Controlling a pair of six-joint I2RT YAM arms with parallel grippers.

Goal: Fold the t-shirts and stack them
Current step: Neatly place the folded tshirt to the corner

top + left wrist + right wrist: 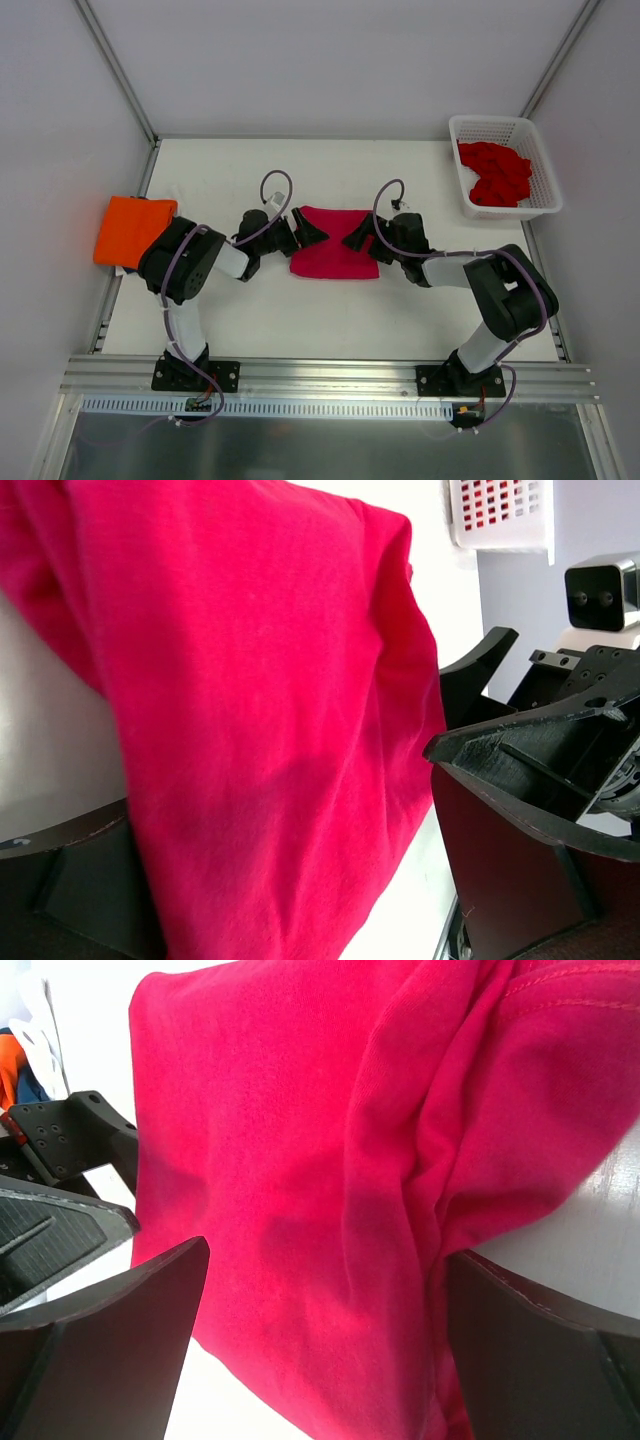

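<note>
Across the desk (330, 320): white top, carrying one shirt at its middle, a pile at its left edge and a basket at its far right corner.
Crimson-pink t-shirt (335, 255): lay at the middle of the desk, flattened into a rough rectangle, with loose creases along one side in the right wrist view.
Step in hand: probably part-way through folding this shirt, with an arm at each of its short ends.
Next move: likely called for both arms to pinch the ends evenly, so a fold would land square, or to carry the shirt to the pile at the left.
Orange t-shirt (133, 228): folded, at the left edge of the desk, well apart from the crimson one; a sliver of dark blue cloth (122, 268) showed beneath it.
Basket (540, 170): white lattice, far right corner.
Basket contents: crumpled red cloth (495, 173), unfolded; how many pieces could not be told.
Left hand (305, 232): spread wide at the shirt's left end, cloth between its fingers (520, 820), not pinched.
Right hand (358, 238): likewise wide at the right end, fingers (110, 1330) straddling the cloth without gripping.
</note>
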